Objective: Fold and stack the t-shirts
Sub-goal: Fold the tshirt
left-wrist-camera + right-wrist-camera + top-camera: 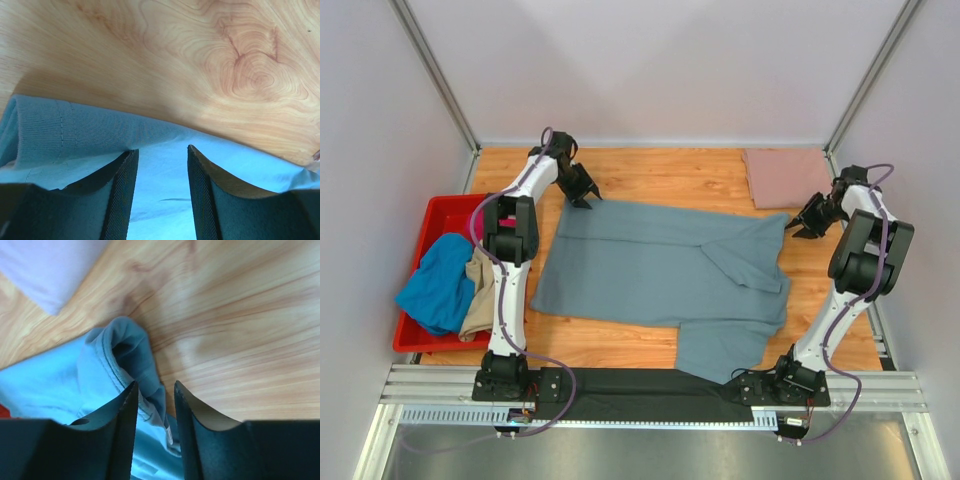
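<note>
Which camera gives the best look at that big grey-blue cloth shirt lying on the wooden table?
The top external view: the large slate grey-blue cloth t-shirt shows whole there, spread out. The left wrist view catches only a stitched edge; the right wrist view only a bunched corner.

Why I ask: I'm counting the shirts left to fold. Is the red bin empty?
No, the red bin holds a bright blue shirt and a beige shirt heaped inside it.

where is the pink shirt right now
In the top view the folded dusty-pink t-shirt lies at the far right corner of the table, just beyond the far right corner of the spread slate grey-blue t-shirt.
</note>
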Controlling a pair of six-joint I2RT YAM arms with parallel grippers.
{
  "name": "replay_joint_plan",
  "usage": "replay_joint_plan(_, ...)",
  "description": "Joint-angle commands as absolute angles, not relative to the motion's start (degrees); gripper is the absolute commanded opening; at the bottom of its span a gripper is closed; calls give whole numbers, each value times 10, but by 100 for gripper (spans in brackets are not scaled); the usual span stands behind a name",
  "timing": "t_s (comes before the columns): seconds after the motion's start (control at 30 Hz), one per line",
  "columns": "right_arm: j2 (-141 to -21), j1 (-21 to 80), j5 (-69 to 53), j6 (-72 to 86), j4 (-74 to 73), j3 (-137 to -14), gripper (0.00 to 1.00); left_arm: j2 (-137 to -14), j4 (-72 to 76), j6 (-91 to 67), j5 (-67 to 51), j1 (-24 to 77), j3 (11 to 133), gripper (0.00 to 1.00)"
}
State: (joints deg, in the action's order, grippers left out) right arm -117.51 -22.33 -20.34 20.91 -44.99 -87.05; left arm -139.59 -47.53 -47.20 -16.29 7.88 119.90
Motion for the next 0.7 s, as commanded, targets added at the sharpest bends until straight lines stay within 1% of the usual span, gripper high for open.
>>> replay_joint_plan(0.0,-1140,-225,-265,182,-443,-869,38,-1387,-483,-461,-118,69,1219,52)
replay_joint_plan(0.17,-1119,-225,-282,178,-422,-817,39,-1363,-440,-468,-144,69,1197,52)
replay_joint_plan(0.23,-1116,-225,-285,176,-418,-808,38,-1358,-426,-469,-153,70,1185,52)
replay_joint_plan(0.33,-1116,-224,-273,179,-431,-804,35,-1355,-443,-467,-151,71,1185,52)
replay_joint_plan(0.4,-1109,-224,-236,197,-466,-811,36,-1353,-467,-454,-121,73,1194,52)
replay_joint_plan(0.47,-1104,-224,-206,217,-500,-823,39,-1345,-482,-440,-98,73,1200,52)
replay_joint_plan(0.5,-1098,-220,-180,232,-544,-838,41,-1331,-483,-433,-89,76,1201,52)
replay_joint_plan(0.57,-1085,-211,-143,239,-584,-844,42,-1317,-496,-424,-60,83,1211,52)
replay_joint_plan(0.6,-1062,-198,-108,242,-609,-840,43,-1308,-502,-416,-56,87,1218,53)
replay_joint_plan(0.67,-1033,-188,-98,250,-618,-808,44,-1300,-518,-410,-72,105,1228,53)
